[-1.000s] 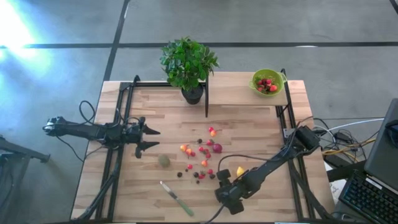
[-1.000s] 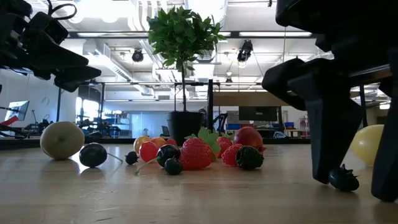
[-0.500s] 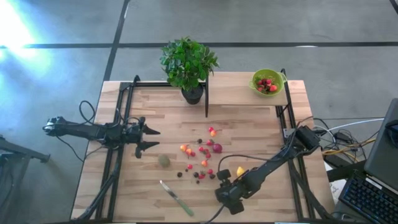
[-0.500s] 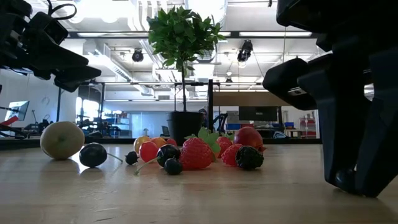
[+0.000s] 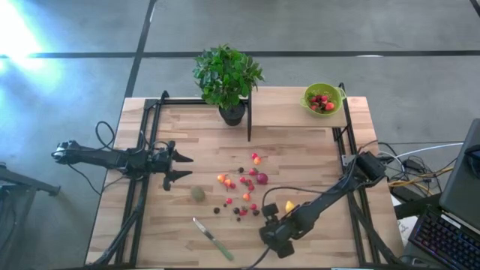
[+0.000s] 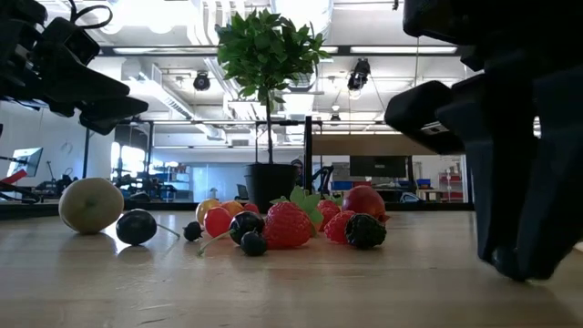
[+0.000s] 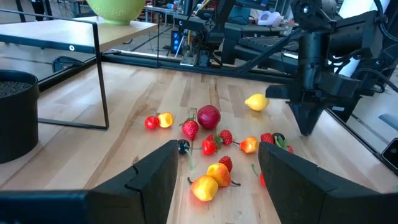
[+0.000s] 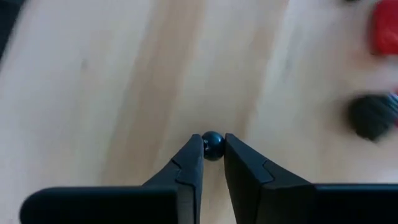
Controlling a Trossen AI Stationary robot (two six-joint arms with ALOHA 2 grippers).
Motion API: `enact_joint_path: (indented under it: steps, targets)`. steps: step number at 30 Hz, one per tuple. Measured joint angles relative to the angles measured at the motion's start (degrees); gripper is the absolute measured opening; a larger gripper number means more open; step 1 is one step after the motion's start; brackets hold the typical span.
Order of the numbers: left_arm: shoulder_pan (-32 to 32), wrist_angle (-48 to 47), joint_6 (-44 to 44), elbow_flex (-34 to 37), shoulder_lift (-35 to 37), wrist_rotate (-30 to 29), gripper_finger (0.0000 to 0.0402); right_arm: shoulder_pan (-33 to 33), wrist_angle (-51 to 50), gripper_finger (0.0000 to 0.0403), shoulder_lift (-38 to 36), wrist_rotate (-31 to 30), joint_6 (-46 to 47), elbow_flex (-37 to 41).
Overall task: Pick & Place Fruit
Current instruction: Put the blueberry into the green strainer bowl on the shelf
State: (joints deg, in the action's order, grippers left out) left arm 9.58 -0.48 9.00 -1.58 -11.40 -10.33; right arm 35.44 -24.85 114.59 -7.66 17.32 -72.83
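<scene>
Small toy fruits (image 5: 244,187) lie scattered mid-table: red and orange berries, dark berries, a yellow lemon (image 5: 289,205) and a dull-green ball (image 5: 197,193). At the near right my right gripper (image 5: 265,218) points steeply down and is shut on a small dark berry (image 8: 212,145). In the low view the gripper (image 6: 524,266) hides that berry. My left gripper (image 5: 184,166) waits open at the table's left edge, above the wood, with nothing between its fingers. My right gripper pinches the dark berry by its two sides (image 8: 212,138) between the free ends of its two fingers. The fingers come from above, slanting down. The berry is down at the tabletop; whether it still rests on the wood, I cannot tell.
A lime-green bowl (image 5: 323,98) holding red fruit stands on the raised shelf at the far right. A potted plant (image 5: 228,79) stands at the far middle, beside a thin black post (image 5: 249,112). A green-handled knife (image 5: 214,239) lies near the front edge.
My right gripper has shut on the dark berry that lay between its open fingers a second ago. The hand has stayed where it was, and the berry has not moved along the table.
</scene>
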Motion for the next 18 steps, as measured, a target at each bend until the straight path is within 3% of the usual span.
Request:
enact_joint_path:
  steps: [9,18]
  targets:
    - [0.0,0.0,0.0,0.0,0.0,0.0,0.0229,-1.5,-13.9,0.0038,-9.2,-3.0,-1.0,-1.7]
    - [0.0,0.0,0.0,0.0,-0.1,0.0,0.0229,-7.5,-28.6,0.0038,-23.2,-14.7,0.9,-1.7]
